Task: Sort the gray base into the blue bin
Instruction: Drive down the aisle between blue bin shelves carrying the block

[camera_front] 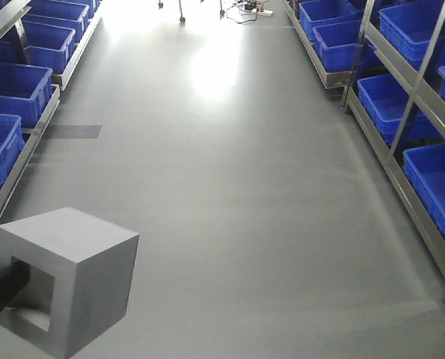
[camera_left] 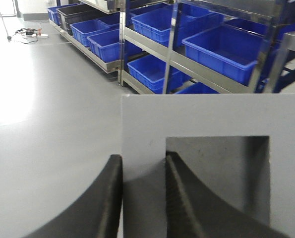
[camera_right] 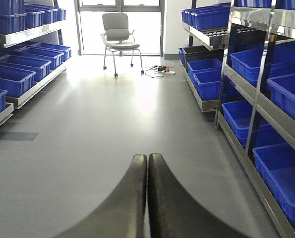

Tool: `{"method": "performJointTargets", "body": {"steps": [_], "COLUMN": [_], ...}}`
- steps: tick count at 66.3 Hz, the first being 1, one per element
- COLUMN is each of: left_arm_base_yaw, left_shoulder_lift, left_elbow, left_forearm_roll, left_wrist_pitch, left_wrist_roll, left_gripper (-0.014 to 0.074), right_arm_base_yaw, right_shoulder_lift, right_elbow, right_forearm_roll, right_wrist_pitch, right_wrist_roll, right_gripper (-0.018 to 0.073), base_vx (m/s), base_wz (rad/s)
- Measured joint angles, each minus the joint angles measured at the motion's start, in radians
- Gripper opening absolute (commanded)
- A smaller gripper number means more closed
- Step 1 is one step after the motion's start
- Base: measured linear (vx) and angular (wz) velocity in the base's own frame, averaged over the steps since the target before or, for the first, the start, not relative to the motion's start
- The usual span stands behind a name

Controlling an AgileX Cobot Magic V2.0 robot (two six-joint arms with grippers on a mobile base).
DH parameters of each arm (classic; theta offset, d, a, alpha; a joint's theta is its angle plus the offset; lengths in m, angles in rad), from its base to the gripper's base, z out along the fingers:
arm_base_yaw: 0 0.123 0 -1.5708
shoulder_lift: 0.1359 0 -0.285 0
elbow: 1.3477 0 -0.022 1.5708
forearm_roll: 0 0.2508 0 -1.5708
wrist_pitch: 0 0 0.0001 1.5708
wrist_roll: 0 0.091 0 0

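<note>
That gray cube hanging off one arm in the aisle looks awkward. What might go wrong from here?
1. The left gripper pinches only one wall of the gray base, with one finger inside the recess, so the block might twist or slip and drop to the floor.
2. The blue bins sit under metal shelf rails; the bulky block might knock a rail going in.
</note>
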Motion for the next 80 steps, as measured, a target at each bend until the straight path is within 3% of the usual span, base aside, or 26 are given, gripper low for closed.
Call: {"method": "performJointTargets", "body": {"steps": [80], "left_arm_base_yaw": [0.000], "left_shoulder_lift": [0.000], "left_elbow": [0.000], "left_forearm_roll": [0.000], "left_wrist_pitch": [0.000], "left_wrist_roll": [0.000], "left_gripper": [-0.0006], "right_arm_base_yaw": [0.000], "right_shoulder_lift": [0.000], "right_elbow": [0.000], "right_forearm_roll": [0.000], "right_wrist_pitch": [0.000], "right_wrist_roll": [0.000], "right_gripper": [-0.0009], "base_vx": [0.49], "base_wz": [0.02]}}
